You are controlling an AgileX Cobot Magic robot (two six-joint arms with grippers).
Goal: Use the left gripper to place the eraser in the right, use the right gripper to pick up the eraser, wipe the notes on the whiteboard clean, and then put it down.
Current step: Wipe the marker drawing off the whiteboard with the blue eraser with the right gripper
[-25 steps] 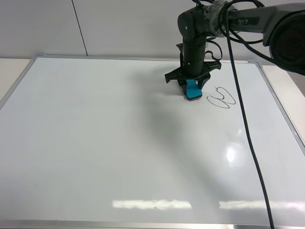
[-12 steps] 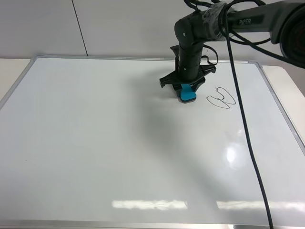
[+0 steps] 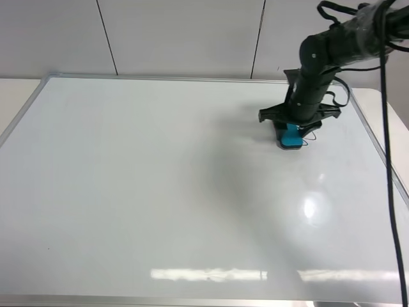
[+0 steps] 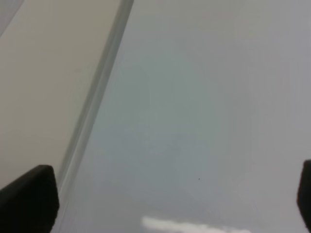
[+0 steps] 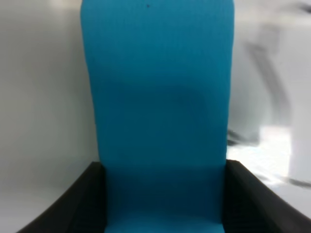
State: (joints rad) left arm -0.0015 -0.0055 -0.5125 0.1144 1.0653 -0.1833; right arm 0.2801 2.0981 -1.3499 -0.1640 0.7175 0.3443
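My right gripper (image 3: 294,130) is shut on the teal eraser (image 3: 293,138) and holds it down on the whiteboard (image 3: 160,192) at the far right. The eraser sits on the spot of the notes (image 3: 311,135); only a thin black stroke shows at its right edge. In the right wrist view the eraser (image 5: 158,107) fills the frame between the two black jaws, with blurred grey strokes (image 5: 272,77) beside it. My left gripper (image 4: 167,199) is open and empty above the whiteboard (image 4: 204,97) near its silver frame (image 4: 97,97). It is out of the exterior view.
A beige table (image 3: 13,96) shows past the board's left edge, and also in the left wrist view (image 4: 43,73). A black cable (image 3: 390,160) hangs in front of the board's right side. Grey wall panels stand behind.
My right gripper has slid the eraser to the right, from just left of the scribble onto it. The scribble that showed whole before is now almost all covered or wiped.
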